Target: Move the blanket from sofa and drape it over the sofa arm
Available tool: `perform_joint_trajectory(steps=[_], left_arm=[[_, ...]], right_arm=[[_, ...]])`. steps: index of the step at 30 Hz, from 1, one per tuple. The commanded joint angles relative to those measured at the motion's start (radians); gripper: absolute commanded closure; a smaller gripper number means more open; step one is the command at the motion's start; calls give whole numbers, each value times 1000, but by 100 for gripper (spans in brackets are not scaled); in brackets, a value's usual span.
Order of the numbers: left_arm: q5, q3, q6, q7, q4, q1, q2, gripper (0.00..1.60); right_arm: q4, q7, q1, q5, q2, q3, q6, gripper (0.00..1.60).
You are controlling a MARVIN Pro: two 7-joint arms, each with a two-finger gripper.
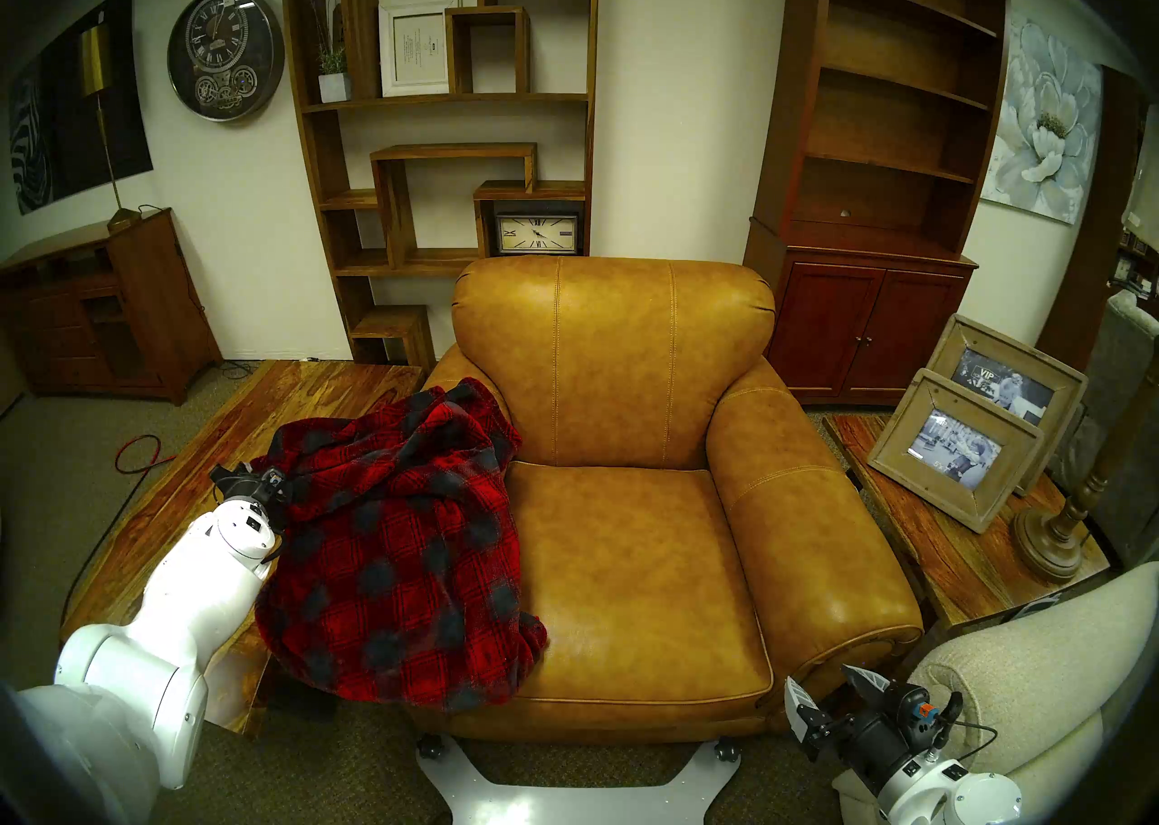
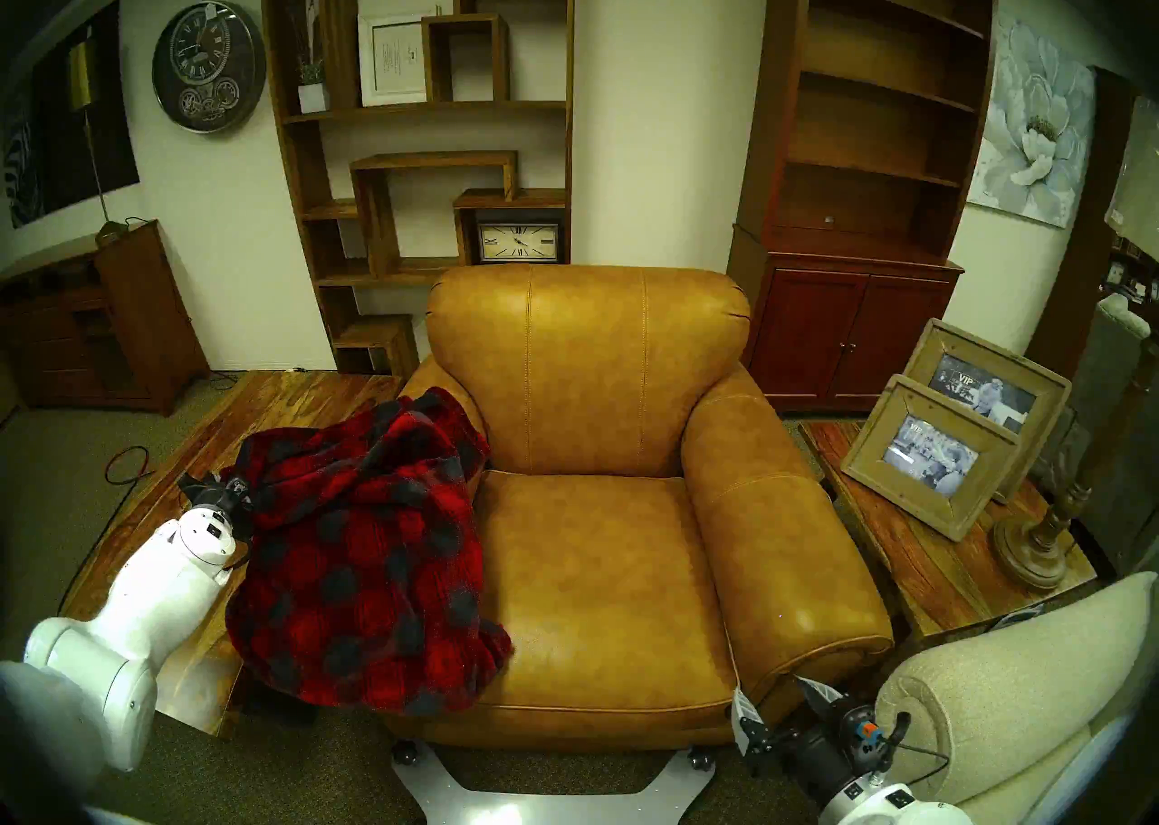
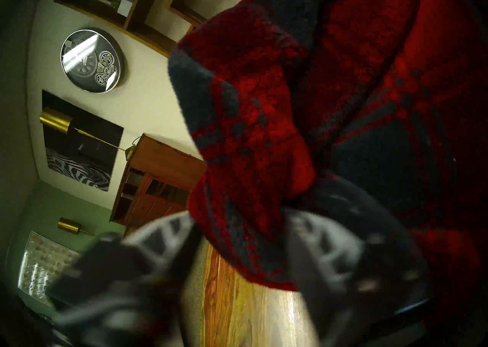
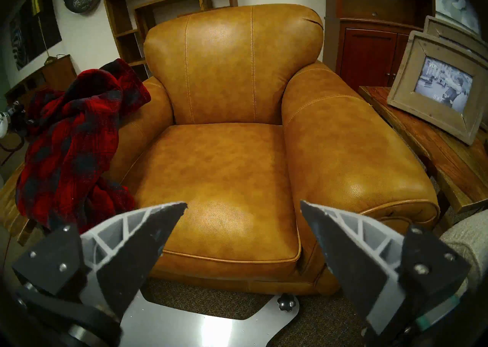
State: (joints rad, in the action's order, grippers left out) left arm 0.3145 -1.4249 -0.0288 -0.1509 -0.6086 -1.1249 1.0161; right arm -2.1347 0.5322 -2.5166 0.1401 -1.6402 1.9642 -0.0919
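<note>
I see the blanket [image 1: 401, 548] heaped over the sofa arm [image 4: 137, 127]; my left gripper [image 3: 237, 254] is spread around a fold, my right gripper [image 4: 243, 209] spread wide, empty.

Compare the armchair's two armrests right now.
The armrest on the view's left is mostly covered by the bunched plaid blanket. The armrest on the view's right is bare. Only a strip of the left one's leather shows, while the right one shows its whole stitched top. Both are fat, rolled caramel leather.
</note>
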Motion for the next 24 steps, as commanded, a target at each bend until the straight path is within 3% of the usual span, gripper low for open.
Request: perform_joint_trajectory(steps=[1, 11, 24], left_arm=[[-52, -57, -79, -58, -111, -4, 10, 0], [-115, -138, -225, -138, -243, -90, -3, 0], [-212, -146, -373, -133, -412, -218, 116, 0]], right_arm=[[-18, 2, 2, 2, -1, -2, 0, 0], [-12, 7, 7, -2, -4, 1, 2, 0], [-1, 12, 13, -7, -8, 5, 3, 0]])
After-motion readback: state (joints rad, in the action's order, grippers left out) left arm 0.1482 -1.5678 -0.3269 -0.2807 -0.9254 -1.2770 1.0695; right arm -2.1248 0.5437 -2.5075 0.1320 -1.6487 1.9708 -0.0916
